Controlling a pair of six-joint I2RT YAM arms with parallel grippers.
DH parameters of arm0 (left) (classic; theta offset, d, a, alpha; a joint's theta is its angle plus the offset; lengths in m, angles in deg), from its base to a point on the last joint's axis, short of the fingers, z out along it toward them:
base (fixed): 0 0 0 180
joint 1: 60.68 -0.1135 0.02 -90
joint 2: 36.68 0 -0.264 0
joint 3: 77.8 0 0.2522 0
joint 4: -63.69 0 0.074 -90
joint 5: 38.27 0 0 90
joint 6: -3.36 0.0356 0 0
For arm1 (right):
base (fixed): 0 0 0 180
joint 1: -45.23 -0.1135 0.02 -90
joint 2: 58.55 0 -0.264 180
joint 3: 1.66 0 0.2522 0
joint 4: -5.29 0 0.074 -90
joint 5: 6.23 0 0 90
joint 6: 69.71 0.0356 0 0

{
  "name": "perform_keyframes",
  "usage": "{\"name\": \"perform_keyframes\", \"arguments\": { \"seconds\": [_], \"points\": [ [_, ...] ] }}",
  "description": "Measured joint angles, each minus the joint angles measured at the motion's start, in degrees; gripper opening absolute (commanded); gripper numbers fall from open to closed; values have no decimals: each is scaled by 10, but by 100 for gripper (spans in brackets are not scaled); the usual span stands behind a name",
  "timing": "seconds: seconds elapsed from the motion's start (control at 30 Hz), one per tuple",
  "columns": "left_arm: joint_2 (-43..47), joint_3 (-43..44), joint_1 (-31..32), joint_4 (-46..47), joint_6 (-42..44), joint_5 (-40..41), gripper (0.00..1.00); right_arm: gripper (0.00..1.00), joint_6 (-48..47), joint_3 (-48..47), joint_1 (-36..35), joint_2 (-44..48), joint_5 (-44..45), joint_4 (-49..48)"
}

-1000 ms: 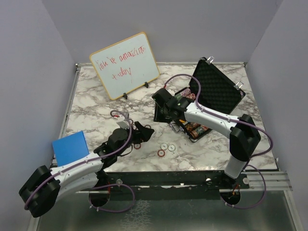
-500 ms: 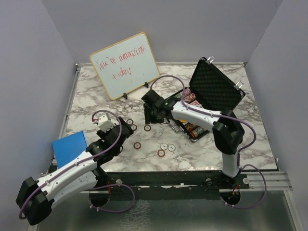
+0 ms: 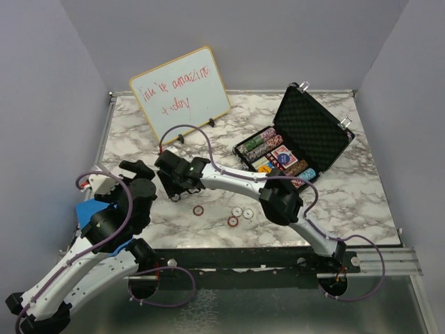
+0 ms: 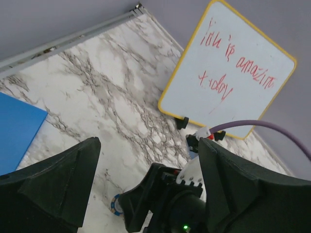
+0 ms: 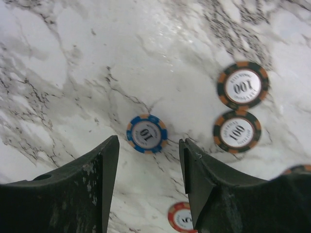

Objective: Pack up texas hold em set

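**Right arm swings from the case to the stray chips**

The right arm (image 3: 229,179) has left the briefcase (image 3: 314,129) and now reaches across to the left part of the table (image 3: 348,202). The left arm (image 3: 104,229) has drawn back and lifted toward the near-left corner. The right gripper (image 5: 148,143) hangs over a blue chip (image 5: 146,133), fingers spread and empty, and two dark chips (image 5: 236,131) lie off to one side. The left gripper (image 4: 148,143) also gapes wide, holding nothing. The briefcase stands open at the right with chip rows (image 3: 256,146) and a red card deck (image 3: 281,156) inside. Loose chips seem still to need collecting, and the blue one looks like the next pick.
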Motion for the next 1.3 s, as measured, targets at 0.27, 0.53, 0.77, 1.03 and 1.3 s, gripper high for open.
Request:
{"name": "perform_keyframes", "arguments": {
  "seconds": [0.27,0.53,0.77,1.03,1.3],
  "points": [
    [73,31,-1,-37,20,62,88,61,-51,-125,-25,-94,12,40],
    [76,31,-1,-46,28,65,89,57,-77,-184,-28,-134,44,89],
    [70,29,-1,-49,28,64,89,47,-87,-170,-28,-127,51,107],
    [60,17,-1,-50,25,47,90,36,-103,-16,-27,-31,49,121],
    [44,-15,-1,-30,21,1,91,34,-104,140,-3,63,45,126]
  ]
}}
